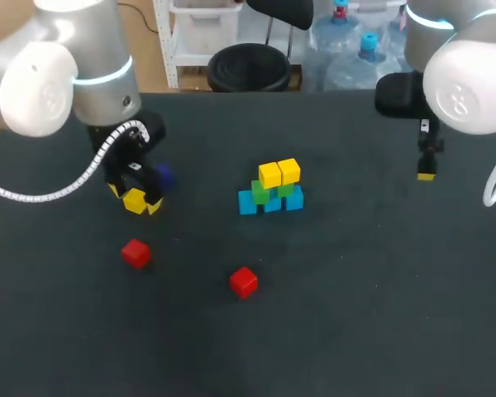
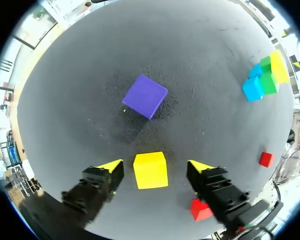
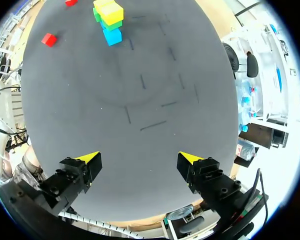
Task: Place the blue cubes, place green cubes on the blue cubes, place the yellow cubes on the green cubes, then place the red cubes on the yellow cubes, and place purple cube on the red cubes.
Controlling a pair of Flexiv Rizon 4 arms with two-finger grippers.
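Yellow small cube (image 2: 150, 170) sits on the dark counter (image 1: 355, 289) between the wide-open fingers of our left claw (image 2: 155, 166), not gripped yet. We should close square on its flat sides and lift straight, keeping off the purple cube (image 2: 145, 96) just ahead. Right claw (image 3: 140, 159) open, empty, well apart from the blue-green-yellow cube stack (image 1: 271, 188).
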